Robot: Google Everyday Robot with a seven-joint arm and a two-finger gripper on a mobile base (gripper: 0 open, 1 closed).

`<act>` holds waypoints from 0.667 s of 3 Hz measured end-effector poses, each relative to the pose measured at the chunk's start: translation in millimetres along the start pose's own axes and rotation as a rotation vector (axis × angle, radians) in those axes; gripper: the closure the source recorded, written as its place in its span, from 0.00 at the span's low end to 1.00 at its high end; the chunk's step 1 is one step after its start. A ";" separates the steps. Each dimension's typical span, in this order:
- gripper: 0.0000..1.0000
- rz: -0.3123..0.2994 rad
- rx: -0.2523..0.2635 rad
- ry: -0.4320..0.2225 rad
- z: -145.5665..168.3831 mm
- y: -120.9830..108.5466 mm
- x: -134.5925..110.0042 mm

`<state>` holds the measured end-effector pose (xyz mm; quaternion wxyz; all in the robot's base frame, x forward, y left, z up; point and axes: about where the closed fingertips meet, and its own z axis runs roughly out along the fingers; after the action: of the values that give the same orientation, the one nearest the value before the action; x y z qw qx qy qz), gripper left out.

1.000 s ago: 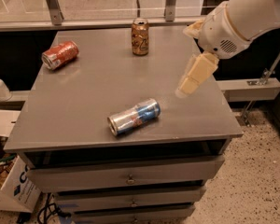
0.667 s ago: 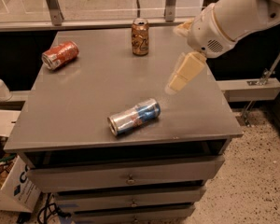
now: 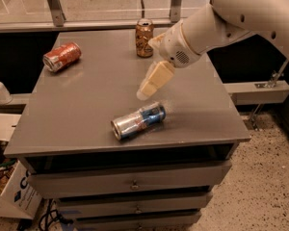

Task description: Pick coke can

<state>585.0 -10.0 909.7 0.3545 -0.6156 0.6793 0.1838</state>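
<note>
Camera view: we note the gripper (image 3: 145, 91) hovering over mid-table (image 3: 86, 105), just beyond the silver-and-blue can (image 3: 138, 121), holding nothing; how far open it is we cannot tell from this angle. The coke can (image 3: 61, 57) lies on its side near the far-left corner, well apart.

Matt plastic end effector (image 3: 144, 92) over matt grey tabletop (image 3: 86, 105); glossy metal coke can (image 3: 62, 57)

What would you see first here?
The big white robot arm reaches over the grey table, with its gripper hanging near a silver-and-blue can that lies on its side by the front. The red coke can lies on its side at the back left, and a brown-gold can stands upright at the back.
</note>
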 end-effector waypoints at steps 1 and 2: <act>0.00 -0.001 -0.001 -0.003 0.8 0.1 -0.6; 0.00 0.001 0.019 -0.053 7.6 -7.1 -10.3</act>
<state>593.8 1.2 913.2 0.3781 -0.6067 0.6720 0.1935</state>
